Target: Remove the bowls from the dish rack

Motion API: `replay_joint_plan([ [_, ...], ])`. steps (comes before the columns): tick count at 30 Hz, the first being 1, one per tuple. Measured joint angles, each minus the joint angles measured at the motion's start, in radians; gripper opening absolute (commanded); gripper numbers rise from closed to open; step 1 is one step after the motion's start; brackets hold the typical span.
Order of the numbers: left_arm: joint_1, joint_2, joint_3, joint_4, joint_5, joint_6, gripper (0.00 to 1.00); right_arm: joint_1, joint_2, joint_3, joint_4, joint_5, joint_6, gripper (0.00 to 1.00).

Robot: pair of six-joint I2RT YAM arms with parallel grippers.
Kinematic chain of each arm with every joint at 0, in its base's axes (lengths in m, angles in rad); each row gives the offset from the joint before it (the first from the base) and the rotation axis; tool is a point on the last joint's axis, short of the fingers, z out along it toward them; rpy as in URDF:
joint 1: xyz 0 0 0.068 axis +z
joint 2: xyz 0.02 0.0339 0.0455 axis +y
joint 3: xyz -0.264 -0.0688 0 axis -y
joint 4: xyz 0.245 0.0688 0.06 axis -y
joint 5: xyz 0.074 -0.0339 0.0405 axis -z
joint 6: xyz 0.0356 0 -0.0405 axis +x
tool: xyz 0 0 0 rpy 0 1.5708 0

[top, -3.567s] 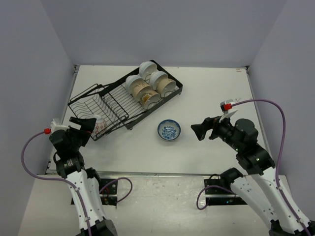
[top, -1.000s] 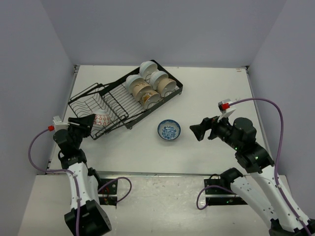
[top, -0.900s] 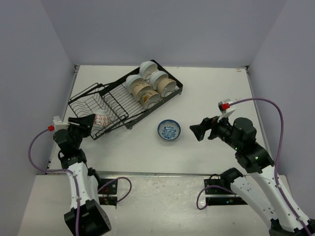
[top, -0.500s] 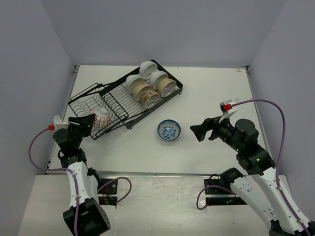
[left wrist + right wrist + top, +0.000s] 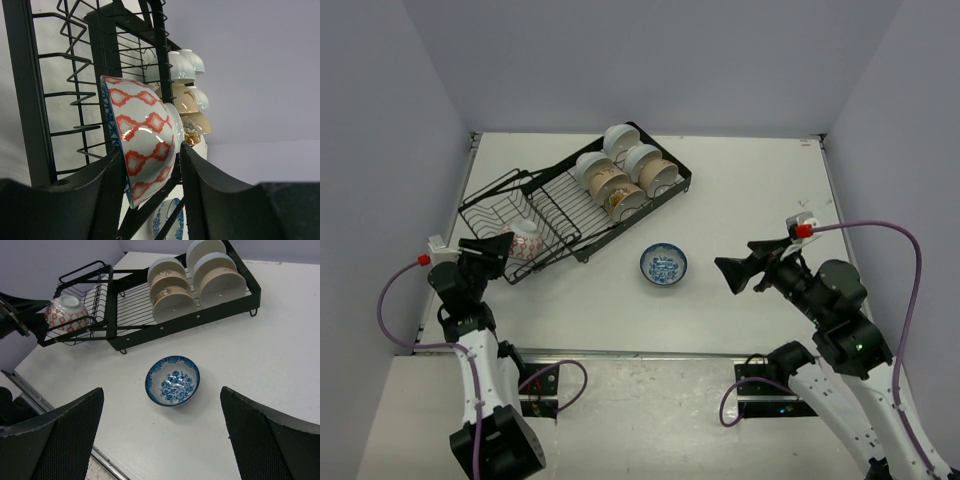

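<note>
The black wire dish rack (image 5: 560, 212) lies slantwise at the back left. Its right section holds several white and tan bowls (image 5: 623, 170), which also show in the right wrist view (image 5: 200, 277). My left gripper (image 5: 502, 245) is at the rack's left end, its jaws partly open around the red-patterned bowl (image 5: 526, 240), which lies upside down (image 5: 142, 135) inside the rack (image 5: 30, 100). A blue-and-white patterned bowl (image 5: 663, 265) sits upright on the table. My right gripper (image 5: 735, 271) is wide open and empty, hovering to its right and looking down at it (image 5: 172, 381).
The white table (image 5: 750, 190) ends in a metal strip at its near edge (image 5: 65, 415). Grey walls close in the left, back and right sides. The rack (image 5: 180, 329) fills the back left of the table.
The red-patterned bowl has shifted slightly away from the rack's left end between my left gripper's jaws. My right arm has moved only slightly.
</note>
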Motion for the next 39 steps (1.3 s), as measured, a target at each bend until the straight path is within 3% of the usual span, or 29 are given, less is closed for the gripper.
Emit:
replay_joint_plan([
  [10,-0.012,0.006,0.006,-0.006,-0.013,0.0,0.46,0.0,-0.022,-0.019,0.031,0.0,0.014,0.99],
  [22,-0.055,0.018,0.006,0.026,-0.065,-0.009,0.39,0.0,-0.019,-0.029,0.063,-0.001,0.017,0.99],
  [39,-0.121,0.073,0.031,0.111,-0.081,-0.054,0.21,0.0,-0.001,-0.029,0.071,-0.001,0.017,0.99],
])
